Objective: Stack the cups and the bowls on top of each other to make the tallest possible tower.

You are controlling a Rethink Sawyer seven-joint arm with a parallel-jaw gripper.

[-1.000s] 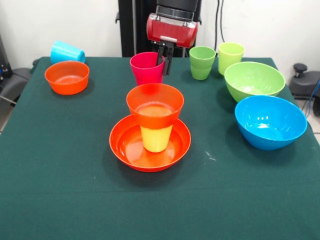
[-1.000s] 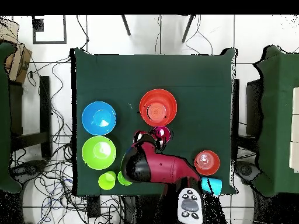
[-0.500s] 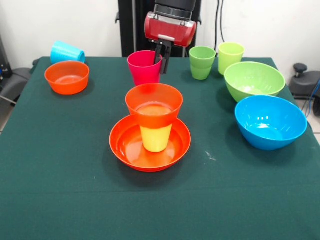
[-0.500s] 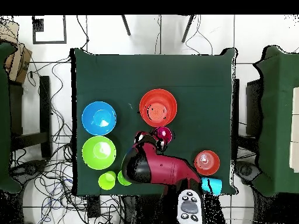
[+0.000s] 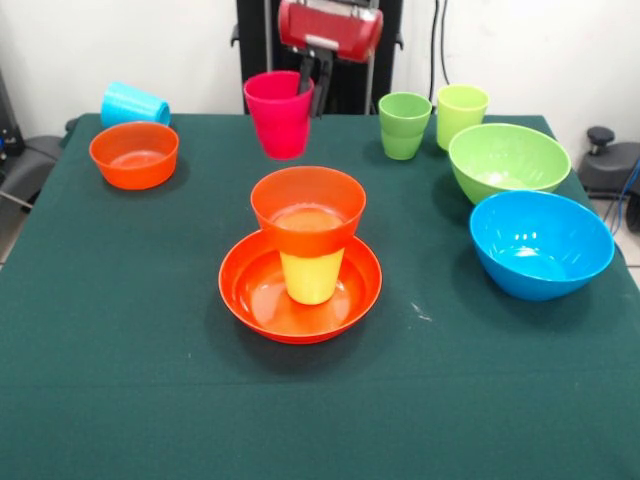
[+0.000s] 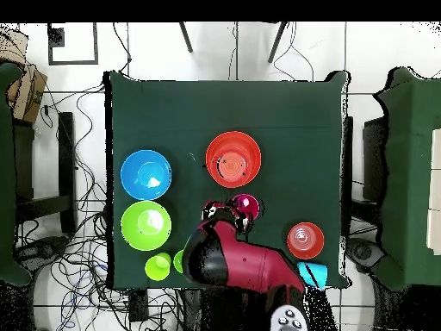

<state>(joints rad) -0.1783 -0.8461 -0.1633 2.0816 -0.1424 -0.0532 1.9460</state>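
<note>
The tower stands mid-table: a wide orange bowl as base, a yellow cup in it and a small orange bowl on top. From above the tower shows as an orange disc. My gripper is shut on the rim of a pink cup, which hangs upright in the air behind the tower. In the overhead view the pink cup sits just beyond the gripper.
Another small orange bowl and a sky blue cup on its side are at the far left. Two light green cups, a lime green bowl and a blue bowl fill the right side.
The gripper has risen with the pink cup, lifting it off the table and shifting it slightly left in the front view.
</note>
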